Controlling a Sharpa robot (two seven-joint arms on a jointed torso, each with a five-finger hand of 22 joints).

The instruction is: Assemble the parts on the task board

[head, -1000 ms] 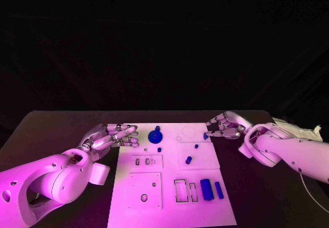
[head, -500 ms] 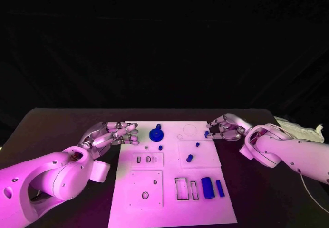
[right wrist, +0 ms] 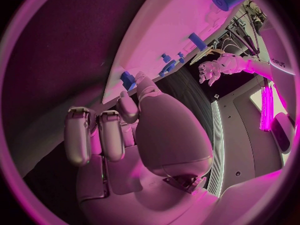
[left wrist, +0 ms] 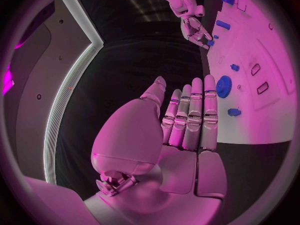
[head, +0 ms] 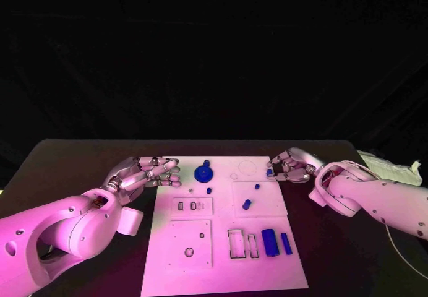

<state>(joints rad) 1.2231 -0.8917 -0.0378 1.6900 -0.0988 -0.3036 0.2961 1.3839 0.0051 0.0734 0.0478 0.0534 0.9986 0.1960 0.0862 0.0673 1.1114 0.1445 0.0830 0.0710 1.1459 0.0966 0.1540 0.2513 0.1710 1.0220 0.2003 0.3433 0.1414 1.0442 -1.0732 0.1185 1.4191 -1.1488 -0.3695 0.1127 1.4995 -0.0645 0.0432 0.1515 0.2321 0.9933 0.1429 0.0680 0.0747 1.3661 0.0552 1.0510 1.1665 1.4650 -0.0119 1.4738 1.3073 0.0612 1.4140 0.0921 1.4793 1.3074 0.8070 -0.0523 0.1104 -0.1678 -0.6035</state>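
Right hand [head: 292,167] fingers are around small blue part [head: 268,172] at board [head: 223,247] edge — light, stiff, slippery; left hand [head: 145,174] fingers released, grasping nothing

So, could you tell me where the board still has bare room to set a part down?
The board's near strip, below the slots and bars, is bare. The far right corner around the circle outline is mostly free, though the right hand sits beside it. It is crowded around the gear and the small pegs mid-board.

Left hand [head: 143,174] empty, fingers apart; right hand [head: 291,167] about to pinch.
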